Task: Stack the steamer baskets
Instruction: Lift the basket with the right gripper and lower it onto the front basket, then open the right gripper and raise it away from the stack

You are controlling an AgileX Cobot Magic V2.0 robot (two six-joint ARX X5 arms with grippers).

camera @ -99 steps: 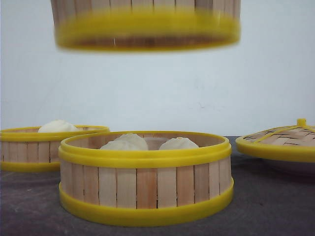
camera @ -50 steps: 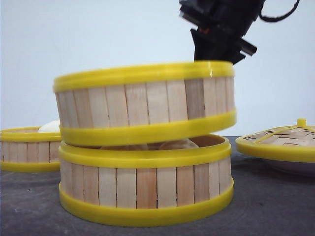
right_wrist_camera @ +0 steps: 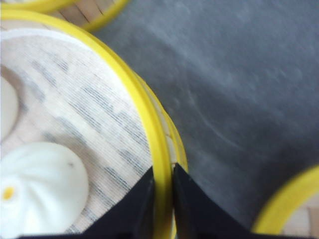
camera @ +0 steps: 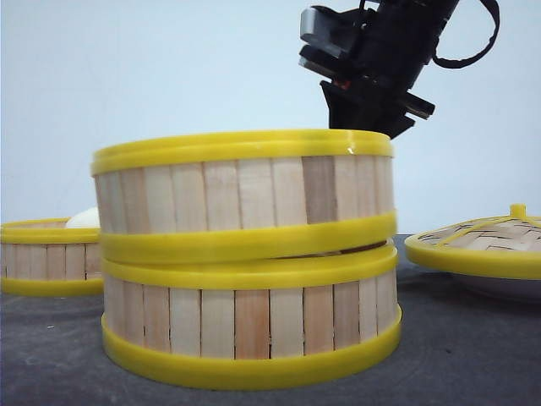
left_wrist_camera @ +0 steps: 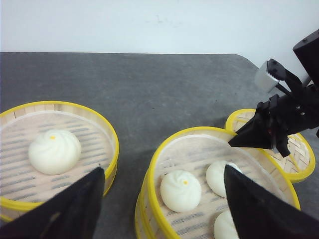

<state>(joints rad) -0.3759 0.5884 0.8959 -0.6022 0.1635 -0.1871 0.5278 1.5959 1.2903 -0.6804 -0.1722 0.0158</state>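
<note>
Centre-table, we see the upper steamer basket (camera: 245,193) resting slightly tilted on the lower steamer basket (camera: 251,321), our right gripper (right_wrist_camera: 163,186) pinching its yellow rim. Our left gripper (left_wrist_camera: 159,209) hangs spread wide, empty, above the third steamer basket (left_wrist_camera: 55,149).

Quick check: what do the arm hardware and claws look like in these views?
Both are black. The right claw has two slim, tapering black fingers. Its wrist is boxy and black, carrying a light grey block and a looping black cable. The left claw shows broad, pointed, matte black fingers. No markings legible.
</note>
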